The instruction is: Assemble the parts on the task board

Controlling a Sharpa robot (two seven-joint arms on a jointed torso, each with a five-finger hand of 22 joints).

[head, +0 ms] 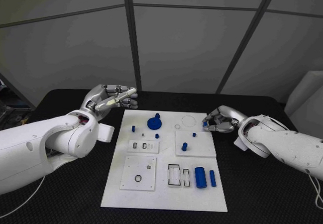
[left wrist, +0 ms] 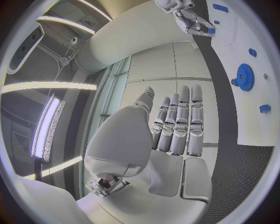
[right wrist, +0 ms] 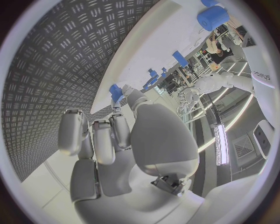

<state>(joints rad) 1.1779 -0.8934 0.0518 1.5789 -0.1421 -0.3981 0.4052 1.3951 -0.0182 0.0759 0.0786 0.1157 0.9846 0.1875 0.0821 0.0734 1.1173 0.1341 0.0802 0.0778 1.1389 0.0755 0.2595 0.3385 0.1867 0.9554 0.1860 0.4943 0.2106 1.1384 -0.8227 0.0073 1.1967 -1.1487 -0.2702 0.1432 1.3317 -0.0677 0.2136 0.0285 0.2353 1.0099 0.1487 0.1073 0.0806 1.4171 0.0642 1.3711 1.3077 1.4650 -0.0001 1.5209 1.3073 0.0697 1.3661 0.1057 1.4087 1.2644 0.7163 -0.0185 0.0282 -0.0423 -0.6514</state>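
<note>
The right hand (head: 220, 120) pinches a small blue part (right wrist: 116, 92) at the far right edge of the task board (head: 165, 192) on the bench, the left hand (head: 110, 100) hovering spread and empty, so seating that part in its hole likely comes next.

Robotics laboratory test cell. Grey partition panels (head: 186, 38) with dark framing strips close off the space beyond both hands. A black ribbed mat covers the table (head: 258, 196) beneath them, bearing a white task board (head: 165, 199) between the hands. Long ceiling light strips (left wrist: 49, 128) run above the left hand.
</note>
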